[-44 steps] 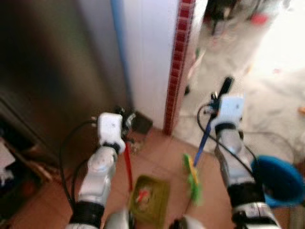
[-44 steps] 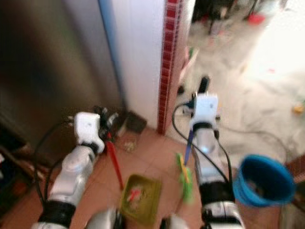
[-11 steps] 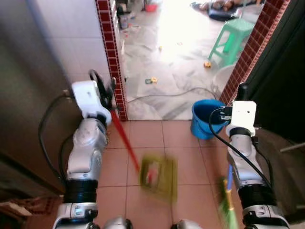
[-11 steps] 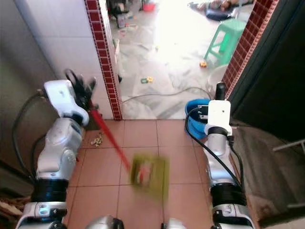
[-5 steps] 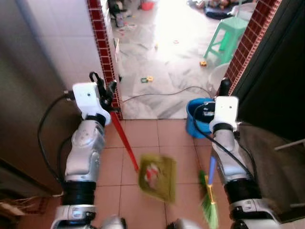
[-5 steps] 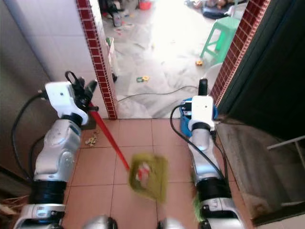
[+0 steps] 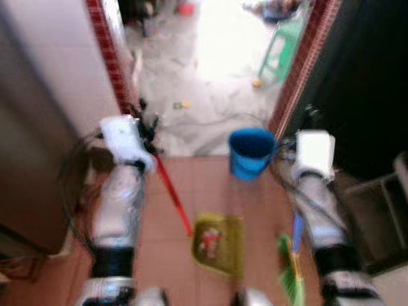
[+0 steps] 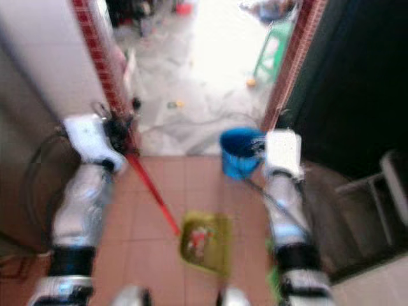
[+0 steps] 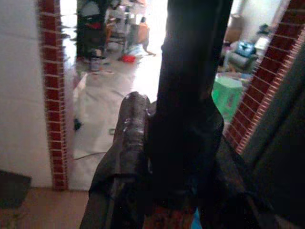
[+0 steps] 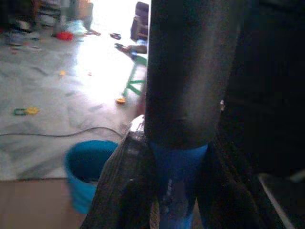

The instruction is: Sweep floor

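The head views are blurred. At the far left stands a dark cabinet (image 7: pixel 32 172), and beside it a white wall (image 7: pixel 57 70) ends in a strip of red brick tiles (image 7: pixel 105 57) at a doorway. The left gripper (image 7: pixel 145 124) is raised in front of that strip, its black fingers (image 9: pixel 126 157) closed around the top of a red handle (image 7: pixel 172 194). The handle slants down over the terracotta floor tiles (image 7: pixel 210 185) to a green dustpan (image 7: pixel 220 242), which is held above the floor between the two arms with reddish and pale scraps inside it. Beyond the doorway a pale floor (image 7: pixel 204 95) lies in bright light, strewn with small objects and crossed by a dark cable (image 10: pixel 57 133). A blue bucket (image 7: pixel 250 152) stands at the threshold, near the right arm. Farther back, a green stool (image 7: pixel 278 54) stands near the right brick post (image 7: pixel 299 70). The right gripper (image 10: pixel 171 191) has its fingers closed around the blue handle (image 10: pixel 176 191) of a broom (image 7: pixel 292 271), whose green bristles (image 7: pixel 291 284) hang low beside the right arm, just right of the dustpan. At the far right is a dark doorway (image 7: pixel 363 83) with a pale frame (image 7: pixel 395 185) low beside it.
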You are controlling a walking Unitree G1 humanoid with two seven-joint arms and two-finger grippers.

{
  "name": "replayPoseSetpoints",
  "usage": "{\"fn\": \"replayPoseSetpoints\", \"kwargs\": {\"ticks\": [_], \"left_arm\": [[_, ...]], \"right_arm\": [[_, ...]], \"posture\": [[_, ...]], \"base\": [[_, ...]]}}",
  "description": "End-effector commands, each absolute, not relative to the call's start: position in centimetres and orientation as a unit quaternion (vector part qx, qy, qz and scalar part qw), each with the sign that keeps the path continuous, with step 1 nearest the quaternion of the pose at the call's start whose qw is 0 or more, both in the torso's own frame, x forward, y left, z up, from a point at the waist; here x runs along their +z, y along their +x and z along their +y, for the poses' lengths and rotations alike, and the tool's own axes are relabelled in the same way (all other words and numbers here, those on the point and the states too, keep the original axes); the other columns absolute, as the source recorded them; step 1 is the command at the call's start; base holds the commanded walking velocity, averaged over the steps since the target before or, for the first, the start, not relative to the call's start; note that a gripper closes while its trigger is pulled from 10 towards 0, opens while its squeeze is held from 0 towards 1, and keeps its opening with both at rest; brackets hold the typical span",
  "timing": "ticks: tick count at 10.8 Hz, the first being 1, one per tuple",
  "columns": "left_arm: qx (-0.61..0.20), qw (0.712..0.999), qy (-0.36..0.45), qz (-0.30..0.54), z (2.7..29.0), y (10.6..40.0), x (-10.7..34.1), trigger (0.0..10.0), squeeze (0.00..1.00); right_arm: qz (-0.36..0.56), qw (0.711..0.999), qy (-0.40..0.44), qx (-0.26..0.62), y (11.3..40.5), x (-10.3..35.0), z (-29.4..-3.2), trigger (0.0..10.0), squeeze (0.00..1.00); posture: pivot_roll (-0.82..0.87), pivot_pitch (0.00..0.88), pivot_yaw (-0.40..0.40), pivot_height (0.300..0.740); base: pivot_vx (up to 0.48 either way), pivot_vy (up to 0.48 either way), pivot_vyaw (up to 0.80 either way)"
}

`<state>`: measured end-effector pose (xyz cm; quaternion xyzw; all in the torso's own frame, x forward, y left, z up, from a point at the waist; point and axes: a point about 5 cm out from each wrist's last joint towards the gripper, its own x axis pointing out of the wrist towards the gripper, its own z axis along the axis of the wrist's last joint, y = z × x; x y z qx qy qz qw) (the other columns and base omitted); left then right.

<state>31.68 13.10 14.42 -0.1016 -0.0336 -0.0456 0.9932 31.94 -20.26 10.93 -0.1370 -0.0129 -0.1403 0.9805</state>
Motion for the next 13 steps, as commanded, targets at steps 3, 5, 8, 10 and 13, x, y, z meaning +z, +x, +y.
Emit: {"fn": "replayPoseSetpoints", "kwargs": {"ticks": [3,5,8,10,13], "left_arm": [[-0.030,0.990,-0.115,-0.075,14.1,32.0,16.4,10.0,0.00],[-0.016,0.990,-0.114,-0.085,14.8,32.2,16.8,10.0,0.00],[0.020,0.979,-0.129,-0.154,16.3,33.1,21.0,10.0,0.00],[0.021,0.970,-0.134,-0.200,16.8,33.4,23.8,10.0,0.00],[0.023,0.967,-0.140,-0.210,16.7,33.3,24.5,10.0,0.00]], "right_arm": [[-0.029,0.980,-0.144,-0.131,32.0,11.7,-19.8,10.0,0.00],[-0.028,0.981,-0.139,-0.131,32.0,11.7,-19.9,10.0,0.00],[-0.024,0.981,-0.142,-0.132,31.9,11.4,-20.2,10.0,0.00],[-0.022,0.981,-0.140,-0.130,31.9,11.3,-20.0,10.0,0.00],[-0.020,0.982,-0.138,-0.126,31.9,11.2,-19.8,10.0,0.00]], "posture": [[-0.05,0.000,0.003,0.740],[-0.05,0.000,0.002,0.740],[-0.05,0.000,-0.001,0.740],[-0.05,0.000,-0.003,0.740],[-0.05,0.000,-0.007,0.740]], "base": [[0.000,0.000,0.00],[0.000,0.000,0.00],[0.000,0.000,0.00],[0.000,0.000,0.00],[0.324,0.081,-0.33]]}}
